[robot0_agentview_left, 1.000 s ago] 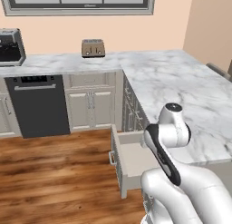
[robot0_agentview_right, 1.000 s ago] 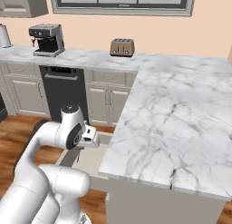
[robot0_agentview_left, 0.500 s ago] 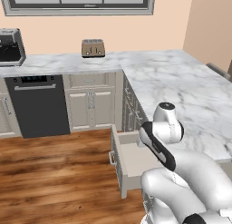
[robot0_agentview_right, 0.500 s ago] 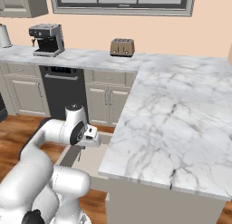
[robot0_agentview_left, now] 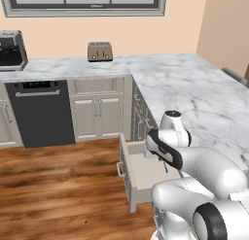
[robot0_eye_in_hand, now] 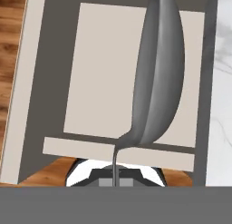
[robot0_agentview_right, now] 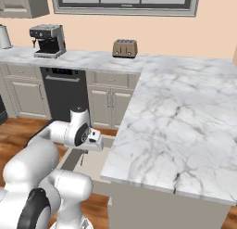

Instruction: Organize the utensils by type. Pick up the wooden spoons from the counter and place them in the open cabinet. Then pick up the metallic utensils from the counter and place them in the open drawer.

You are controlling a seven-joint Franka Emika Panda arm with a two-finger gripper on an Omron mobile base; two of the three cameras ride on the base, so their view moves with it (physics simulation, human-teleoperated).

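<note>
Even, flat, bright light with no visible source — no glare on the counter (robot0_agentview_right: 185,107). Beneath the hand, the drawer (robot0_eye_in_hand: 108,78) interior is pale between darker shaded walls. The spoon (robot0_eye_in_hand: 156,78), just ahead of the hand, looks soft and stretched — edges elsewhere slightly coarse.
</note>
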